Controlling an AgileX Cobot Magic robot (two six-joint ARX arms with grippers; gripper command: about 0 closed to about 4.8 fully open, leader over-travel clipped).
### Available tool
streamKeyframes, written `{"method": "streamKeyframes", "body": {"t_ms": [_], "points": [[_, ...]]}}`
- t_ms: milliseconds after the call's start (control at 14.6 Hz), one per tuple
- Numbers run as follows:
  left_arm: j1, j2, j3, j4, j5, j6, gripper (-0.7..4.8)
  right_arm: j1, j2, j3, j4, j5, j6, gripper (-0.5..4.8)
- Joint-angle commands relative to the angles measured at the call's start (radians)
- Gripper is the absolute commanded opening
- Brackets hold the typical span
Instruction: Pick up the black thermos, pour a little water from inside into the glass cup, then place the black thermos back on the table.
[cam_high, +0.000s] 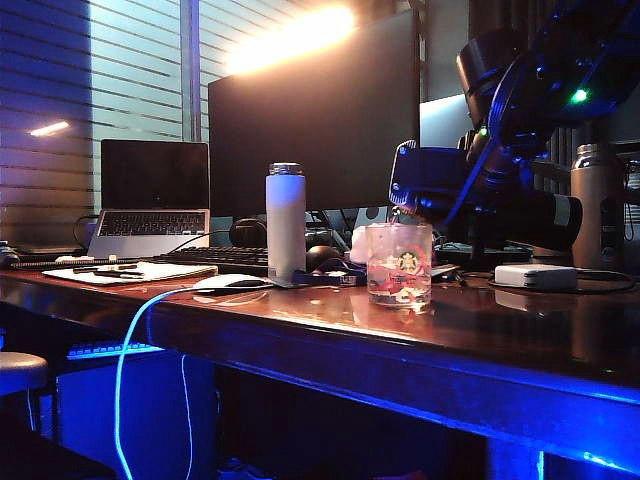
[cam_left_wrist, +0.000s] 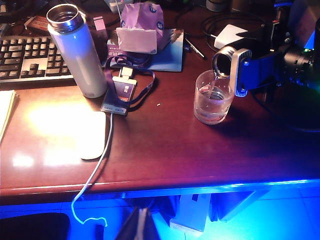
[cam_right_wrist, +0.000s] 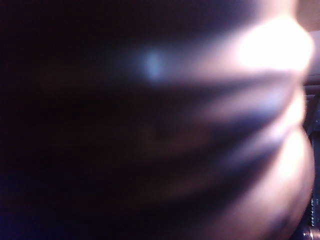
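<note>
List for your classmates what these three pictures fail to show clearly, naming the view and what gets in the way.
- Right wrist view: all blur and glare; the right gripper shows only in the other views, clamped on the black thermos.
- Left gripper: only its fingertips show, at the bottom edge of the left wrist view.
- Thermos base: left wrist view, lost in shadow at the edge.
- Glass cup water level: too faint in the exterior view.

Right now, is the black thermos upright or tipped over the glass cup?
Tipped. The right gripper holds the black thermos about level, its open mouth over the glass cup, and a thin stream runs into the cup.
</note>
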Motion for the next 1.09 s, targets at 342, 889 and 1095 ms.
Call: {"method": "streamKeyframes", "body": {"t_ms": [342,889,1095], "points": [[0.0,-0.003,0.003,0.007,0.005,0.001,-0.03,0.002,-0.014,0.014,0.065,-0.033,0.016,0.12],[0.0,-0.003,0.003,0.007,0.005,0.001,-0.03,0.008,-0.014,0.013,0.081,-0.135,0.698,0.12],[0.0,-0.003,0.003,0.007,0.005,0.001,-0.03,-0.014,-0.017,0.013,0.1,-0.131,0.914,0.12]]}}
